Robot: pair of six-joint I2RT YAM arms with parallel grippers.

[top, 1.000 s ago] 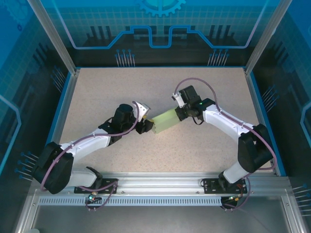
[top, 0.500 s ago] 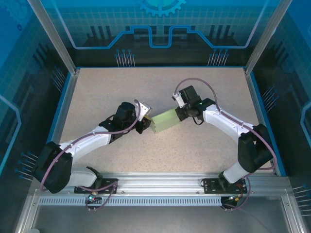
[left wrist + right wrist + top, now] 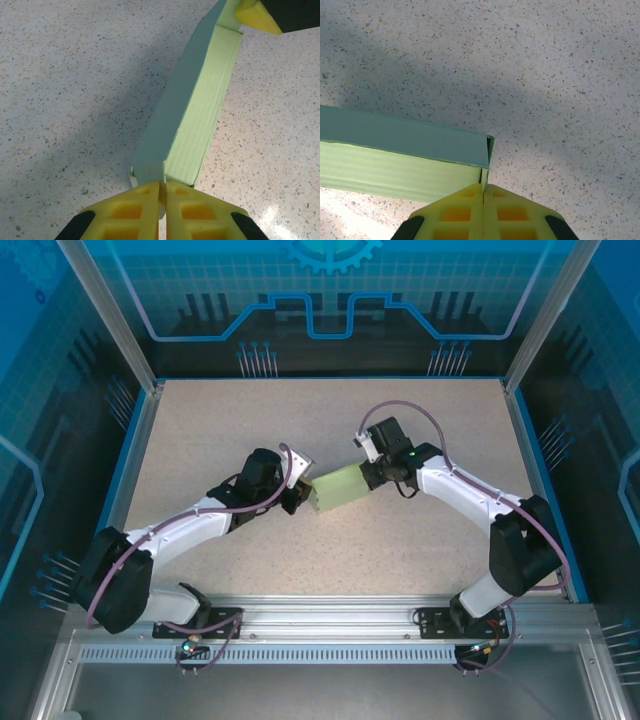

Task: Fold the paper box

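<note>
The paper box (image 3: 340,486) is a pale mint-green rectangular box held between the two arms at the table's middle. My left gripper (image 3: 303,496) is shut on a thin flap at the box's left end; in the left wrist view the box (image 3: 192,115) runs away from the yellow fingertips (image 3: 163,192), which pinch the card edge. My right gripper (image 3: 370,476) is shut on the box's right end. In the right wrist view its yellow fingers (image 3: 484,192) clamp the corner edge of the box (image 3: 402,155). The other gripper's yellow fingertip (image 3: 255,17) shows at the box's far end.
The speckled beige tabletop (image 3: 250,430) is bordered by a blue rim and aluminium frame posts (image 3: 110,320). The arm bases sit on the rail (image 3: 330,620) at the near edge.
My left gripper has stayed at the box's left end and shut on its flap. The box has turned slightly. The right arm holds still.
</note>
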